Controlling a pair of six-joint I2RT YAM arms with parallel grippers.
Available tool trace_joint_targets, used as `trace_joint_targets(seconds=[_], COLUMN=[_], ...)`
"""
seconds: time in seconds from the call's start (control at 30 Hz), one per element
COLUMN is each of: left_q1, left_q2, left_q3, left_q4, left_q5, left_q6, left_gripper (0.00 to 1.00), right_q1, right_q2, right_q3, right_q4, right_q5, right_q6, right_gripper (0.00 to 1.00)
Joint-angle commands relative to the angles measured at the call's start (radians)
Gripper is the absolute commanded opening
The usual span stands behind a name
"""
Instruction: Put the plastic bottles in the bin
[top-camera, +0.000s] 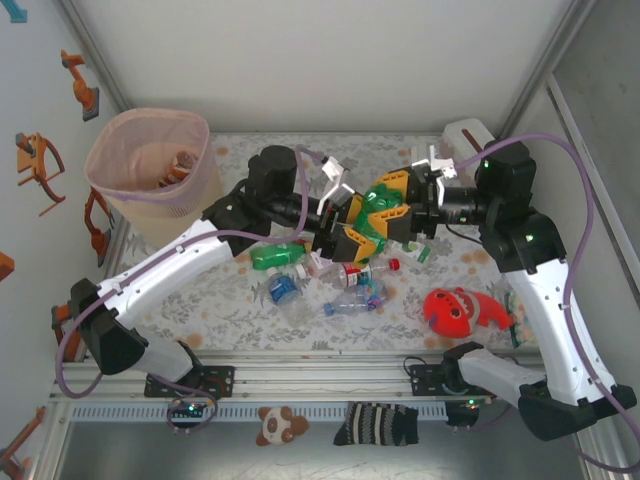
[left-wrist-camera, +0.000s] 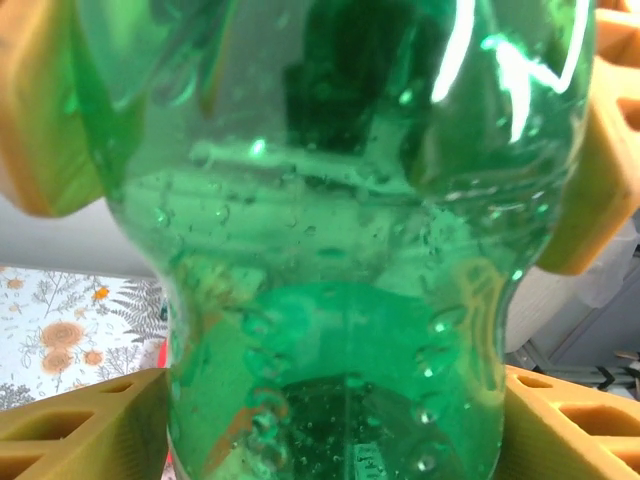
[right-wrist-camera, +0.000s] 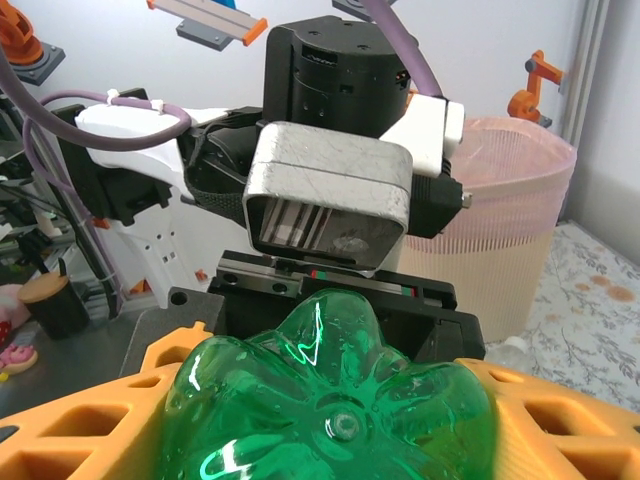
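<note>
A green plastic bottle (top-camera: 380, 222) hangs in the air over the middle of the table, gripped at its base. My left gripper (top-camera: 348, 230) is closing on it, its orange fingers (left-wrist-camera: 80, 430) at the bottle's sides (left-wrist-camera: 330, 300). My right gripper (top-camera: 400, 198) is shut on the bottle's petal-shaped base (right-wrist-camera: 330, 420). Below them on the table lie another green bottle (top-camera: 275, 256), a clear one with a blue cap (top-camera: 285, 290) and a clear one with a red cap (top-camera: 365, 272). The pale-pink bin (top-camera: 160, 215) stands at the far left with something brownish inside.
A red round toy (top-camera: 455, 310) lies on the right of the flowered mat. A white-pink box (top-camera: 470, 135) stands at the far right, behind the right arm. In the right wrist view the bin (right-wrist-camera: 510, 230) stands behind the left arm's wrist (right-wrist-camera: 330, 190).
</note>
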Motion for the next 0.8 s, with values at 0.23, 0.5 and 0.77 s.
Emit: trace_joint_targets(seconds=[0.23, 0.5, 0.77], left_q1=[-0.017, -0.017, -0.010], left_q2=[-0.012, -0.018, -0.039], left_q3=[0.026, 0.026, 0.028], left_q4=[0.025, 0.001, -0.051], left_q5=[0.015, 0.014, -0.035], left_q6=[-0.002, 0.020, 0.061], left_gripper=[0.63, 0.53, 0.52], right_q1=[0.020, 0.025, 0.029], right_q2=[-0.011, -0.019, -0.060], right_q3=[0.008, 0.007, 0.003], right_q4=[-0.007, -0.007, -0.023], right_q5=[0.032, 0.050, 0.111], right_q6=[-0.009, 0.002, 0.014], right_gripper=[0.13, 0.15, 0.52])
